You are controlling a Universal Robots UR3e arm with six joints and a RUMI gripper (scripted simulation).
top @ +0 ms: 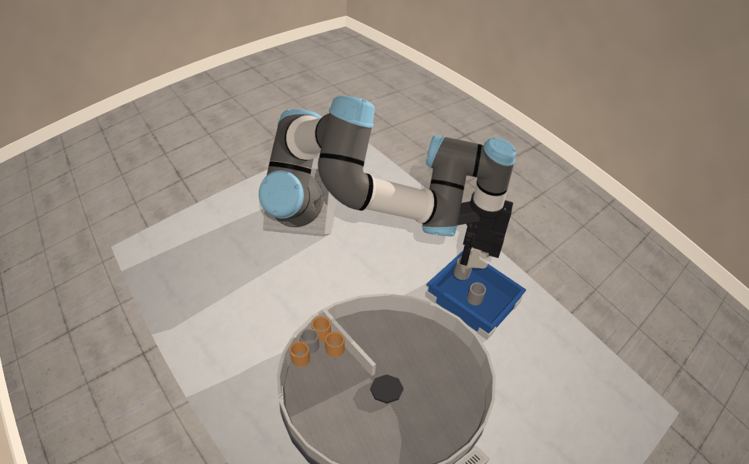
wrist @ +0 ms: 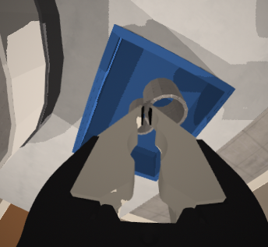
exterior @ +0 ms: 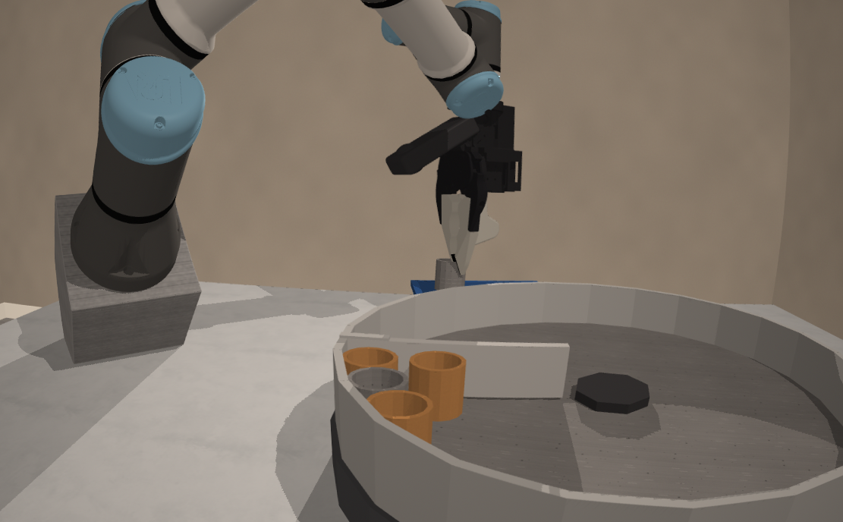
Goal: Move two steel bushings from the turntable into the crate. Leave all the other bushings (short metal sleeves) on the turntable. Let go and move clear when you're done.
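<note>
1 gripper point(top: 466, 266) point(exterior: 457, 264) point(wrist: 146, 107), narrow, pinching 1 steel bushing point(top: 461, 272) point(exterior: 447, 275) point(wrist: 159, 89) by its wall at the crate point(top: 503, 295) point(exterior: 417, 286) point(wrist: 114, 100); floor contact unclear. 1 other steel bushing point(top: 476, 294) point(wrist: 135, 105) inside. Turntable point(top: 435, 368) point(exterior: 703, 363) point(wrist: 27, 57): 3 orange bushings point(top: 334, 345) point(exterior: 438, 392), 1 gray bushing point(top: 309, 343) point(exterior: 378, 381).

My fingers point(top: 478, 260) point(exterior: 455, 223): beige. Crate point(top: 508, 313) point(exterior: 422, 287) point(wrist: 102, 62): blue. Three bushings point(top: 334, 344) point(exterior: 437, 385): orange. Floor point(top: 181, 103) point(wrist: 249, 135): grey, dark tile-line grid. Hub point(top: 386, 388) point(exterior: 611, 392): black.
</note>
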